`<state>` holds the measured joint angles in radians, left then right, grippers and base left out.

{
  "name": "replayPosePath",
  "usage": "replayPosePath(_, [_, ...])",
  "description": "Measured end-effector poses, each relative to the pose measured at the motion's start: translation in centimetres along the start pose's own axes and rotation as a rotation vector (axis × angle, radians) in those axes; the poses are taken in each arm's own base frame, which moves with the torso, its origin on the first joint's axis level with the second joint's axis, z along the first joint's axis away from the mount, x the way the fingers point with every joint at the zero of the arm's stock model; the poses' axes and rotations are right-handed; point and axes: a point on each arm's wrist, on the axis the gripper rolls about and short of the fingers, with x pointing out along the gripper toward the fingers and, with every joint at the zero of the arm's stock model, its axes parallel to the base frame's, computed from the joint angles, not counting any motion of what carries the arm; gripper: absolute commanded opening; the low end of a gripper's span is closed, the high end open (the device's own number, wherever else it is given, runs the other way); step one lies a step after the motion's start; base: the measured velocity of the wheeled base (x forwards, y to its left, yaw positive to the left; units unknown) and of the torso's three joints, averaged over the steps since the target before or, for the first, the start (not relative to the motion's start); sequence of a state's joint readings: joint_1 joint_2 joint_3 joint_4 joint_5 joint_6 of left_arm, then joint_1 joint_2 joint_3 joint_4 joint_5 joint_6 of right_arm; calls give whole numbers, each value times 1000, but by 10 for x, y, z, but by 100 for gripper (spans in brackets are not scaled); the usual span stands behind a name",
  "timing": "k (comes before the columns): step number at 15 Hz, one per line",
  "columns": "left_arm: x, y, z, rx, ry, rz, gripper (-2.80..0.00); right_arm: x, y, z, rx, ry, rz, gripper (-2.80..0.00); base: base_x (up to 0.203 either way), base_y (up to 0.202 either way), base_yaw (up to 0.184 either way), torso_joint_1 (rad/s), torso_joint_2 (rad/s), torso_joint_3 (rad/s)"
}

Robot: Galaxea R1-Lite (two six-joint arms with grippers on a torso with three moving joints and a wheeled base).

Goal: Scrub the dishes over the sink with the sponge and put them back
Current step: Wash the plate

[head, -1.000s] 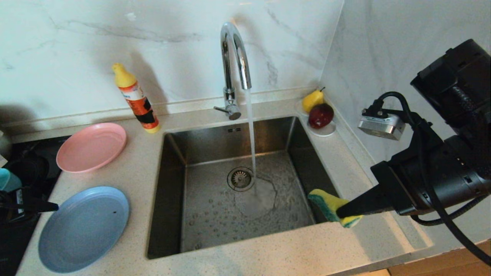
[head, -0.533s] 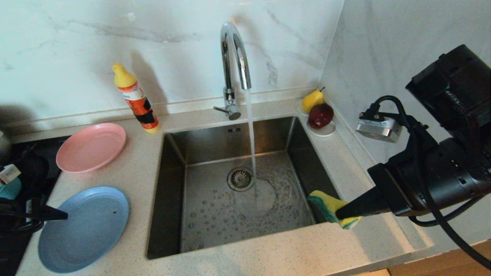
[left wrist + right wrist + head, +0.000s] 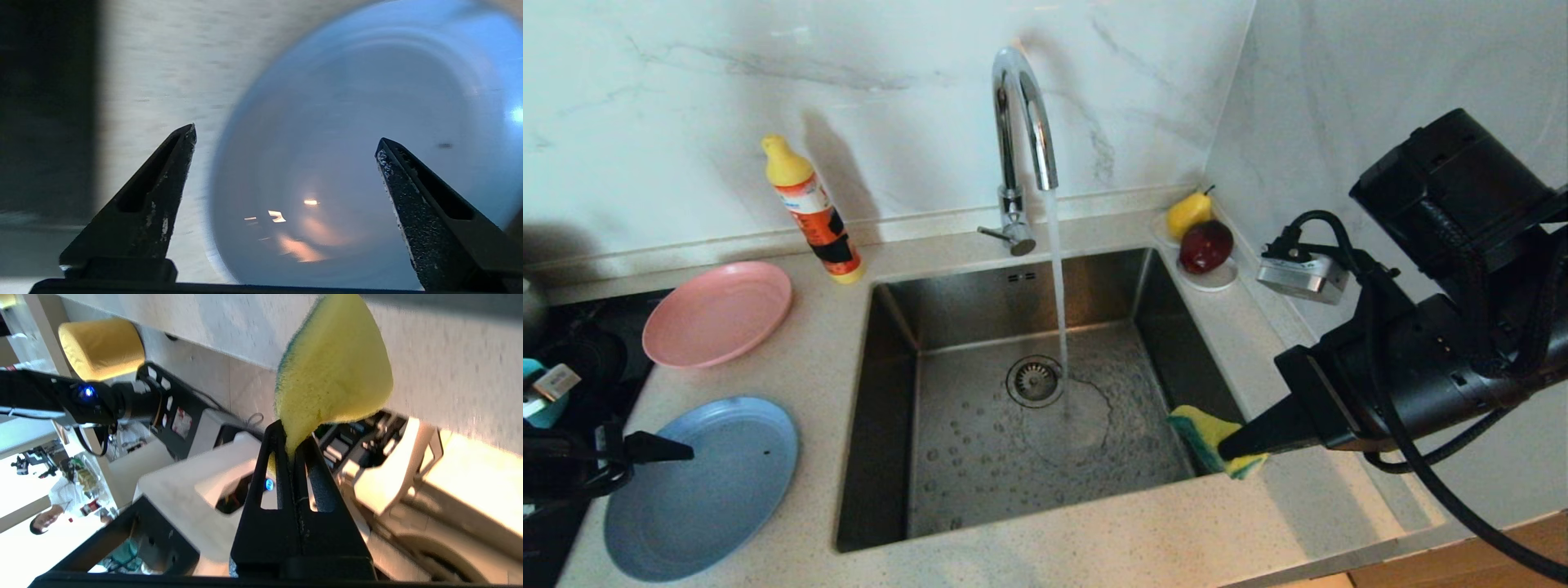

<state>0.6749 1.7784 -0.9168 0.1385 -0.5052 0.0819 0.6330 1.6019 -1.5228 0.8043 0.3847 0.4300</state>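
Right gripper [image 3: 1232, 447] clamps sponge [image 3: 1207, 433] at sink [image 3: 882, 408] edge; left gripper [image 3: 286, 139] fingers apart over pale-blue plate [image 3: 711, 498].

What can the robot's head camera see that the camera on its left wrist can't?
Only the head view shows the sink with the tap running, the pink plate, the orange bottle, the pear, and the right gripper shut on the sponge at the sink's edge. Only the left wrist view shows the left gripper open, both fingers spread wide. Both show the blue plate on the counter.
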Motion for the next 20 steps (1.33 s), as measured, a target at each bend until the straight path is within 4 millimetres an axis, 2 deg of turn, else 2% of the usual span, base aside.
replayPosePath(3, [4,1,1,-55,2,-83,0,6,-2,1,-6,-18,8,-280,0,0,0,0,0,0])
replayPosePath(10, [10,4,0,-58,19,-93,0,6,-5,1,2,-14,2,-280,0,0,0,0,0,0])
replayPosePath(11, [11,5,0,-57,21,-93,-280,7,-5,1,3,-13,2,-280,0,0,0,0,0,0])
replayPosePath(20, [12,5,7,-39,11,-80,-280,7,-6,2,8,-14,-2,-280,0,0,0,0,0,0])
